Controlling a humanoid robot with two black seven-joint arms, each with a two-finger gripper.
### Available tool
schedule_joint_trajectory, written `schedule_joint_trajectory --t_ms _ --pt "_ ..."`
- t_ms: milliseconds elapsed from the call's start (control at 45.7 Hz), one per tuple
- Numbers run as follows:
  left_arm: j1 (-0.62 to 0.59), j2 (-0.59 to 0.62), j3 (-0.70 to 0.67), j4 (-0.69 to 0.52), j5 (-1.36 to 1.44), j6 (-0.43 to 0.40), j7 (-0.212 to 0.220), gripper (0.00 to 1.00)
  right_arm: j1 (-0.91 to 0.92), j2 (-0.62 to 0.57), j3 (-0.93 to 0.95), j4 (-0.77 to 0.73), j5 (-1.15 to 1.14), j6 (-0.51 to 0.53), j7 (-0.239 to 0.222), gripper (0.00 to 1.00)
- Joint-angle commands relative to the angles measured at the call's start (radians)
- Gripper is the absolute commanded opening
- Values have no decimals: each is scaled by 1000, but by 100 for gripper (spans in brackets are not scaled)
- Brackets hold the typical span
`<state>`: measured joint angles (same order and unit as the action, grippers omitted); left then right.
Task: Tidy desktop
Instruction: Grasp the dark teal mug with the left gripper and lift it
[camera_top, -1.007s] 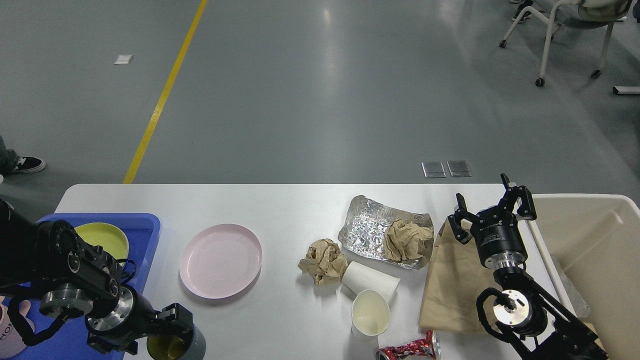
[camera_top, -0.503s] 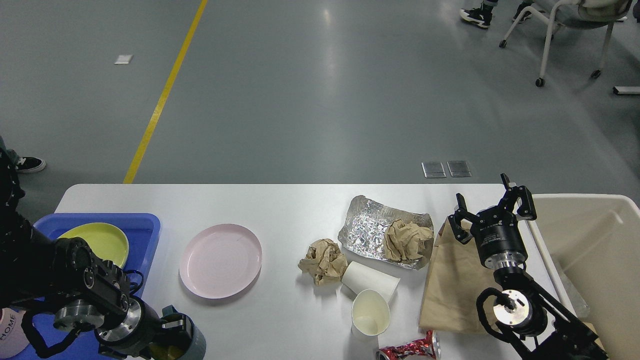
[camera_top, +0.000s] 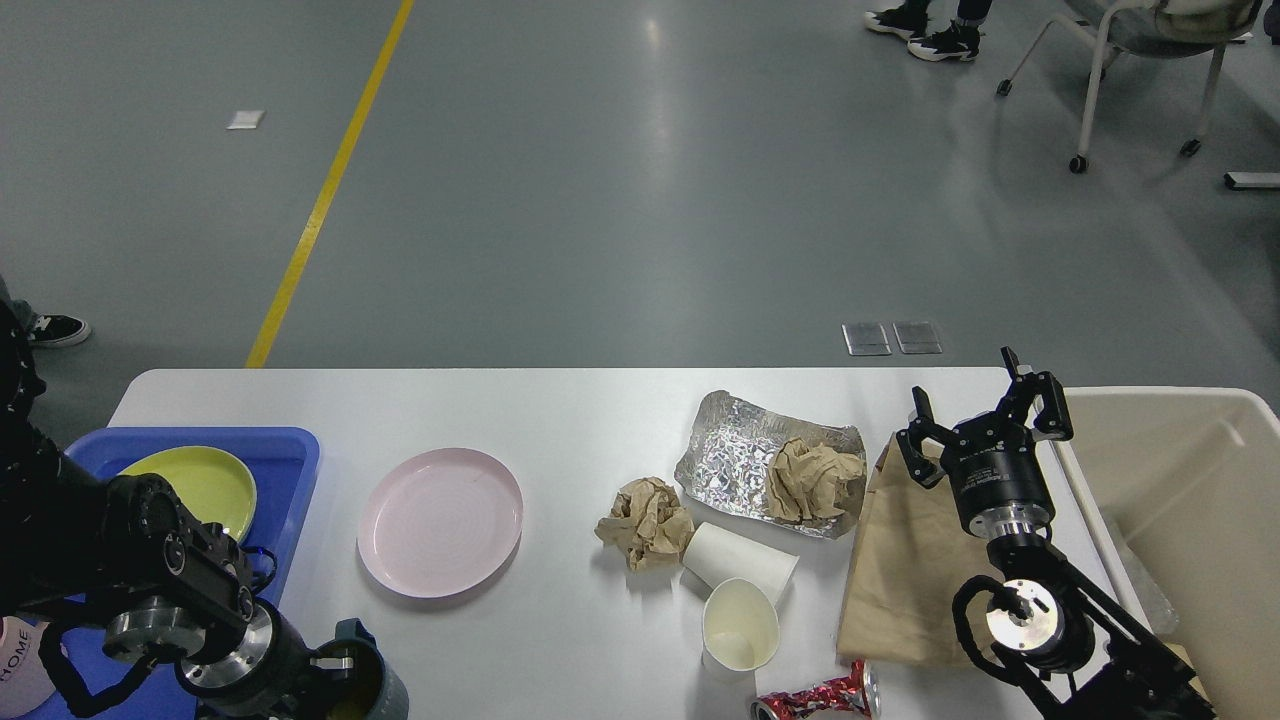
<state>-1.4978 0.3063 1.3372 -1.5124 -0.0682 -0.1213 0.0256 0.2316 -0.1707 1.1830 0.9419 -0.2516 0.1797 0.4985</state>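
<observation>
While my left hand (camera_top: 335, 668) grips the grey-blue mug (camera_top: 368, 685) at the white bench's (camera_top: 560, 410) near edge, the blue plastic tray (camera_top: 290, 470) lies just left; my right hand (camera_top: 985, 412) hangs released.

The worktop (camera_top: 560, 410) is smooth white with a soft sheen, and the tray (camera_top: 290, 450) on it is glossy blue plastic. A crinkled foil sheet (camera_top: 730, 455) gleams like metal beside rough, crumpled brown paper wads (camera_top: 645, 520), a matt brown paper bag (camera_top: 900, 570) and white paper cups (camera_top: 740, 625). The pink plate (camera_top: 440, 520) looks smooth, satiny plastic.
</observation>
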Motion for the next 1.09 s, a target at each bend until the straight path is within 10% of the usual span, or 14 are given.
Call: schedule_joint_trajectory --t_ms 0,263,701,1073 --pt "-7 4 0 -2 -1 -9 4 0 0 -1 1 0 0 1 0 100" --pt "-97 51 16 -15 1 -112 5 0 0 -1 1 0 0 1 0 100" --pt "-639 14 165 -212 -84 -277 13 0 0 -1 0 -2 0 0 0 100" --pt "-1065 -82 244 -247 -167 -742 7 0 2 -1 0 -2 0 0 0 100"
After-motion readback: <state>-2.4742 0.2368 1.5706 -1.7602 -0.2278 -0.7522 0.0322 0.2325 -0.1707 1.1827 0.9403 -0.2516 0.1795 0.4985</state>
